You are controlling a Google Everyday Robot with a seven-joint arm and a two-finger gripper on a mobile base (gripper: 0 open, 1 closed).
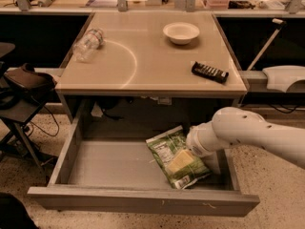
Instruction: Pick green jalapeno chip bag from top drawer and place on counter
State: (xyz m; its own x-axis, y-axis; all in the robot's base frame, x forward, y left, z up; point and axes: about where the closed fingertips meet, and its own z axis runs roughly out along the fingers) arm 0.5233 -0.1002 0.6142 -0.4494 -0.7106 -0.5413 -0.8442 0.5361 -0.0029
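Observation:
The green jalapeno chip bag lies flat in the right half of the open top drawer, with its white label panel facing up. My gripper comes in from the right at the end of the white arm and rests low over the bag, at or on its right side. The counter is the beige tabletop above the drawer, with a faint white arc on it.
On the counter are a clear plastic bottle at the left, a white bowl at the back and a small black bar at the right. A dark chair stands to the left of the table.

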